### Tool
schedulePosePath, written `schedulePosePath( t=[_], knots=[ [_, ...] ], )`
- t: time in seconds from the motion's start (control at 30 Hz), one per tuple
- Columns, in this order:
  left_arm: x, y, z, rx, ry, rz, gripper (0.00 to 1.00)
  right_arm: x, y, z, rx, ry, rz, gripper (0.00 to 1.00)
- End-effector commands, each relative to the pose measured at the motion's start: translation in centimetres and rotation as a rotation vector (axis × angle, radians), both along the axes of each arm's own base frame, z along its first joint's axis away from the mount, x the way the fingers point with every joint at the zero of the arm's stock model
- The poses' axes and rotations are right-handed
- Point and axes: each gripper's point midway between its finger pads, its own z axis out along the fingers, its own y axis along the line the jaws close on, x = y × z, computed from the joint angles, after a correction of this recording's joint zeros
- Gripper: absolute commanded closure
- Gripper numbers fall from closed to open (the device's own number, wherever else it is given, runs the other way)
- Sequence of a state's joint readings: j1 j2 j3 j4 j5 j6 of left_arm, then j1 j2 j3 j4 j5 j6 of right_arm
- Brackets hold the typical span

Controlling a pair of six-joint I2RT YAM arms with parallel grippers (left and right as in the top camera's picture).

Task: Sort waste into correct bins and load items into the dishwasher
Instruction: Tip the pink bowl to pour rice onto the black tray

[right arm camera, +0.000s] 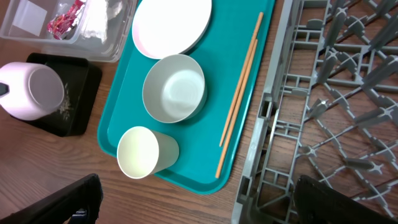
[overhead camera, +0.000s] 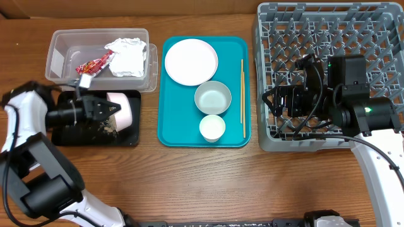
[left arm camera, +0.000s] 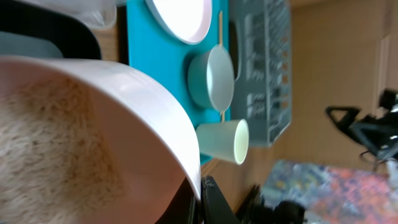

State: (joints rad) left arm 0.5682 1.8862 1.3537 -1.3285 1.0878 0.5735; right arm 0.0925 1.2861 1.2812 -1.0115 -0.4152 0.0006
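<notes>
My left gripper (overhead camera: 104, 107) is shut on the rim of a white bowl (overhead camera: 124, 108), tipped on its side over the black tray (overhead camera: 69, 135). Rice grains (overhead camera: 107, 128) lie on that tray. In the left wrist view the bowl (left arm camera: 93, 124) fills the lower left of the frame, its rim clamped by the fingers (left arm camera: 202, 199), with rice inside. The clear tub (overhead camera: 60, 60) holds the napkin (overhead camera: 128, 55) and red wrapper (overhead camera: 95, 64). My right gripper (overhead camera: 278, 104) is open and empty over the grey rack's (overhead camera: 379, 38) front left edge, its fingers (right arm camera: 199, 199) spread wide.
The teal tray (overhead camera: 173, 132) holds a plate (overhead camera: 190, 61), a second bowl (overhead camera: 212, 98), a cup (overhead camera: 212, 128) standing upright and the chopsticks (overhead camera: 243, 94) along its right side. Bare wood runs along the table's front.
</notes>
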Motion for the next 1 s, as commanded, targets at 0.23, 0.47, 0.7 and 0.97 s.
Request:
schedulePosePath(
  t=[0.23, 0.47, 0.7, 0.97],
  knots=[
    [0.7, 2.8, 3.5, -0.224, -0.172, 0.19, 0.96, 0.4, 0.2, 1.1, 0.012, -0.028, 0.005, 0.0],
    [1.1, 4.2, 5.5, -0.365, -0.172, 0.29, 0.96, 0.3, 0.2, 1.1, 0.012, -0.028, 0.004, 0.0],
    [1.4, 4.8, 6.8, -0.463, -0.155, 0.335, 0.96, 0.3, 0.2, 1.1, 0.012, -0.028, 0.005, 0.0],
    [1.3, 5.3, 6.8, -0.467, -0.151, 0.352, 0.96, 0.3, 0.2, 1.1, 0.012, -0.028, 0.004, 0.0]
  ],
)
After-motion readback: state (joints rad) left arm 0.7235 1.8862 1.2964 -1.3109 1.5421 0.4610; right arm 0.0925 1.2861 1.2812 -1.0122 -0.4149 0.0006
